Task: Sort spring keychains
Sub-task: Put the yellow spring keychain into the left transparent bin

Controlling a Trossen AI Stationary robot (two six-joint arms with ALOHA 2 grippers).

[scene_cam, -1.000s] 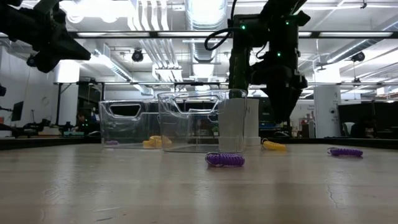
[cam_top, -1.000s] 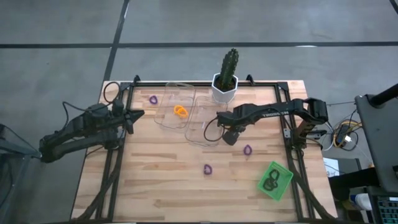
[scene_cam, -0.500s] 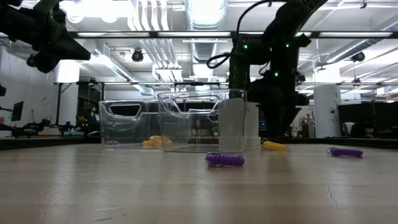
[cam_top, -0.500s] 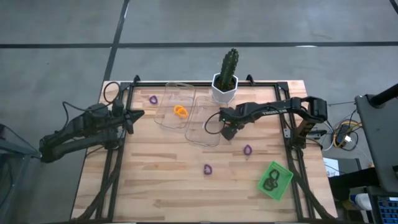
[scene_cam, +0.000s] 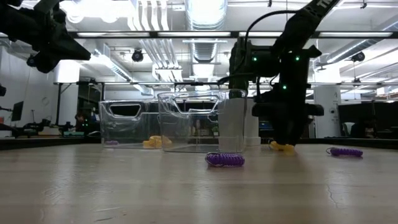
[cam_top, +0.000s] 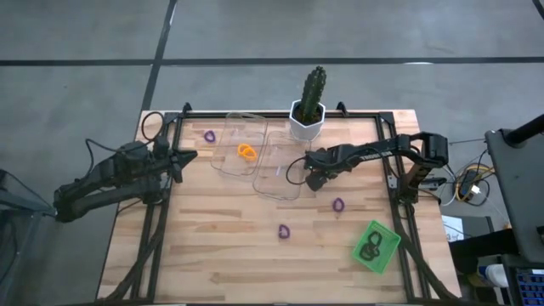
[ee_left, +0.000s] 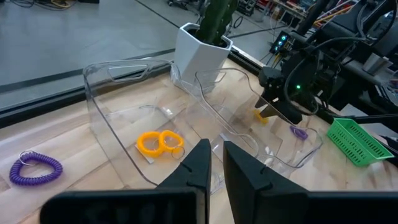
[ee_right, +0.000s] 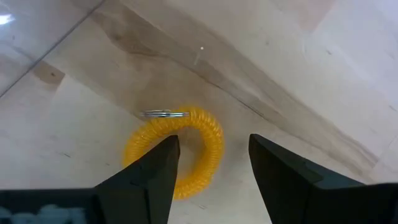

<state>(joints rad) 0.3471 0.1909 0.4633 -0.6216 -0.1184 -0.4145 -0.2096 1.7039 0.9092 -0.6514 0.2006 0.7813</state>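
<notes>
My right pincer [cam_top: 313, 180] is lowered to the table [cam_top: 212, 255] just beside the right side of the nearer clear bin [cam_top: 279, 166], in the table's middle toward the far edge. Its fingers [ee_right: 158, 171] are spread and straddle a yellow spring keychain [ee_right: 177, 149] that lies flat on the wood; the coil's small metal ring faces away from me. The fingers have not closed on it.

My left pincer [cam_top: 185, 157] hangs above the table's left edge near the far-left corner, its fingers [ee_left: 199, 168] pressed together and holding nothing.

Keychain positions:
- Two orange keychains [cam_top: 246, 152] lie inside the farther clear bin [cam_top: 238, 140].
- One purple keychain [cam_top: 209, 136] lies near the far-left corner, just beside that bin.
- One purple keychain [cam_top: 338, 204] lies right of centre, near my right pincer.
- One purple keychain [cam_top: 284, 230] lies in the middle, toward the near edge.
- Black keychains [cam_top: 369, 249] lie in the green basket [cam_top: 387, 238] at the near-right corner.

A cactus in a white pot [cam_top: 307, 119] stands at the far edge, centre.
</notes>
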